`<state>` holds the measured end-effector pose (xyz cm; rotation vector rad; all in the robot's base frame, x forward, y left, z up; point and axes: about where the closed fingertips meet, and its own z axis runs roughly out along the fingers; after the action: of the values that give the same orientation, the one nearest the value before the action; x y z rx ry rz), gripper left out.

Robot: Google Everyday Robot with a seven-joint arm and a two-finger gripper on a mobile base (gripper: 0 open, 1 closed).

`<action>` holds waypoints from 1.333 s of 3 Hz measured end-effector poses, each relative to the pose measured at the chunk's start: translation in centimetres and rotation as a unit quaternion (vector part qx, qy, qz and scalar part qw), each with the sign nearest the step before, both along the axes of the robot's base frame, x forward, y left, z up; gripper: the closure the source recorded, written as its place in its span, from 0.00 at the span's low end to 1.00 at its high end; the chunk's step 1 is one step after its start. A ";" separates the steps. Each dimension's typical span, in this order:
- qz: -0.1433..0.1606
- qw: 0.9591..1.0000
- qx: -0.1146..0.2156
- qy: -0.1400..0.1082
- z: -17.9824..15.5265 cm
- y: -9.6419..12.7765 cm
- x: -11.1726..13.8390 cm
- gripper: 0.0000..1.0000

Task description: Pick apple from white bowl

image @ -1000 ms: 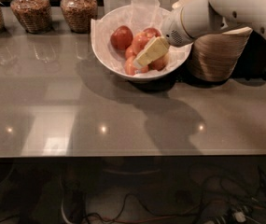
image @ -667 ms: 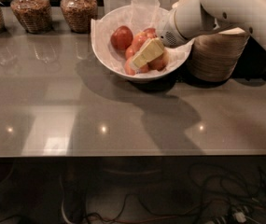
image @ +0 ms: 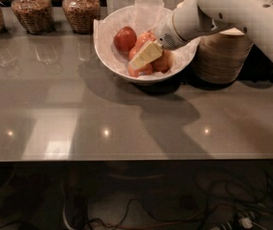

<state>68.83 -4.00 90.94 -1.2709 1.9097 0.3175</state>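
The white bowl [image: 108,56], lined with crinkled white tissue paper, stands at the back middle of the grey table. Several apples lie in it. A darker all-red apple [image: 124,38] is at the left. The red-orange apple [image: 144,38] lies in the middle, partly hidden. Smaller apples [image: 164,62] sit at the front. My gripper [image: 145,55] reaches in from the right on the white arm [image: 232,8]. Its pale yellow tip lies across the red-orange apple, low inside the bowl.
Three glass jars of grains [image: 81,6] stand along the back left. A stack of beige paper bowls [image: 222,56] stands right of the white bowl, under the arm. The table's front edge [image: 126,158] runs across, with cables on the floor below.
The gripper has slid a little to the left, further across the apples in the bowl. The apples and the bowl have not visibly moved.
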 end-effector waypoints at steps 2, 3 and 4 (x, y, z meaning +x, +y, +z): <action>-0.002 1.000 -0.004 0.000 0.4 -0.5 -0.3 0.69; -0.005 1.000 -0.002 -0.009 1.9 -1.9 -1.3 0.92; -0.001 1.000 0.001 -0.025 3.9 -3.3 -2.8 1.00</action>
<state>66.07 -7.32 94.86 -1.2637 1.8675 0.2836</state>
